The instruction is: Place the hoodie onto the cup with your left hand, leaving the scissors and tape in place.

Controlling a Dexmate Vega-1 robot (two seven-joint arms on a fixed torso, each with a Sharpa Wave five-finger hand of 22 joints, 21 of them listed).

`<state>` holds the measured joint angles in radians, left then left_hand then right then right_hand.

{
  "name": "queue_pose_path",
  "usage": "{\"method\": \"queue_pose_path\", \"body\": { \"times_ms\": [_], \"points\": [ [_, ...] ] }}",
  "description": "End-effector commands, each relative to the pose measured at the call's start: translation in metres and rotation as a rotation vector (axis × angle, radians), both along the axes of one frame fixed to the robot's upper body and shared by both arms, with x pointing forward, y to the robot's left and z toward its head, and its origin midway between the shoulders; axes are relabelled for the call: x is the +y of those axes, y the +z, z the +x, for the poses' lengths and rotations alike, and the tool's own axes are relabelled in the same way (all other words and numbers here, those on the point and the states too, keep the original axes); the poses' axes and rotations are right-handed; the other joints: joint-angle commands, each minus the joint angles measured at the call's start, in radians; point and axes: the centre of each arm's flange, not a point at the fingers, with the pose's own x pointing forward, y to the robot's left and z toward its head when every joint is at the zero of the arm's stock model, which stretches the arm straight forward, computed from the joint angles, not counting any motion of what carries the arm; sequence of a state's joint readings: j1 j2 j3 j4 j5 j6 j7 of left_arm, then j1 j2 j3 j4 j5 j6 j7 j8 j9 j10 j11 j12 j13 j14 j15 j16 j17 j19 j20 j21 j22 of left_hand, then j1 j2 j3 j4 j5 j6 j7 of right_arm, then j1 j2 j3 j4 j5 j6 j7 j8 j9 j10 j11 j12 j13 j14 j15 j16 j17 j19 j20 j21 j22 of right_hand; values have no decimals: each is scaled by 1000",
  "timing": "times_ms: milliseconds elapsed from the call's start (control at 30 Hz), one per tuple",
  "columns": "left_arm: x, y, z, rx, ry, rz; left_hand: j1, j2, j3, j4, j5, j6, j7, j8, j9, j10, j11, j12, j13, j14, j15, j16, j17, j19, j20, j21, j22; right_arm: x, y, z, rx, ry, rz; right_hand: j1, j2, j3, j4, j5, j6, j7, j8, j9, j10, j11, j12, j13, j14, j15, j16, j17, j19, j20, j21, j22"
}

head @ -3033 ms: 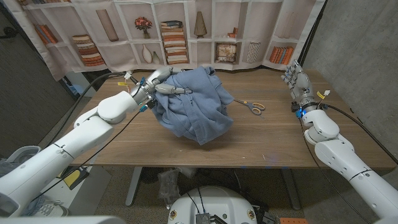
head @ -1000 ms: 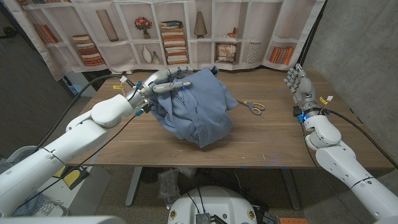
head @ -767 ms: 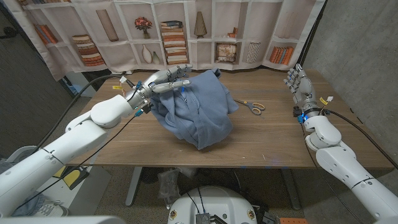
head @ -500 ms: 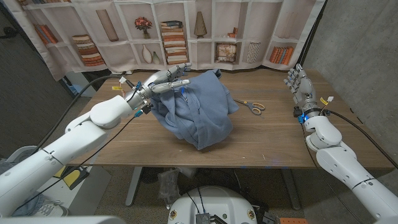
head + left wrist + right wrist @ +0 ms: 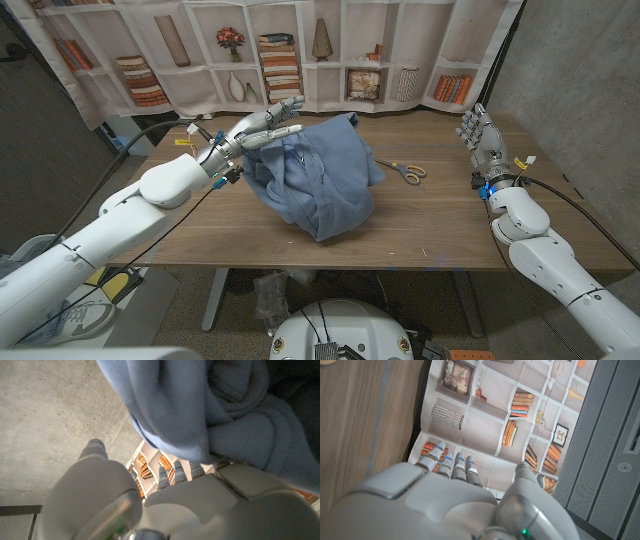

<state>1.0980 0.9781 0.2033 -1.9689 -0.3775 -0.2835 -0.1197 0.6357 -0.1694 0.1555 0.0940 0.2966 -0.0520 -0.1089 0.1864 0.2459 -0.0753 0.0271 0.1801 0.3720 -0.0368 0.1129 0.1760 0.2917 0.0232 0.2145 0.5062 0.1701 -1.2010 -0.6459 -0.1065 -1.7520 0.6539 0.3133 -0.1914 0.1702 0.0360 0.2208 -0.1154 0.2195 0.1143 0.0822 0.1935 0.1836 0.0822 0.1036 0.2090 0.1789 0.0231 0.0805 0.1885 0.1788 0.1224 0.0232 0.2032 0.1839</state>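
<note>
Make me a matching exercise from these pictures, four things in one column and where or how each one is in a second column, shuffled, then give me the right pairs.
Things:
1. hoodie
2. scissors
3. left hand
4. right hand

Places or states:
A. upright near the table's right edge, holding nothing
B. fingers spread at the top left edge of the blue heap
C. lying on bare wood to the right of the heap
D. piled in a blue mound at the table's middle

Pairs: 1-D, 2-C, 3-B, 4-A
</note>
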Motion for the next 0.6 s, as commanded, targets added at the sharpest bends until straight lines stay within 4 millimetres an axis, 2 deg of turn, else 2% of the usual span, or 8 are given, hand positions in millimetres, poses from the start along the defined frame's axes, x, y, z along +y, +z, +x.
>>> {"method": "queue_pose_path", "body": {
  "times_ms": [33,600],
  "points": [
    [1,8,-23,-47,17,-9,-15,3,-9,0,10,12,4,6,-2,-6,0,4,-4,-4,2,3,-5,-9,2,-8,5,4,1,-1,2,11,-5,0,6,-3,0,0,-2,-3,0,3,-1,2,-1,5,0,7,-2,6,2,4,0,1],
    [11,1,-49,-73,59,-59,-18,16,-17,2,19,32,11,16,-9,0,1,11,-21,-3,2,9,-21,-17,2,-24,6,19,7,19,10,62,-35,0,7,-4,0,0,-3,-4,0,3,-2,3,-1,5,0,8,-1,6,2,3,-1,1]
  ]
}}
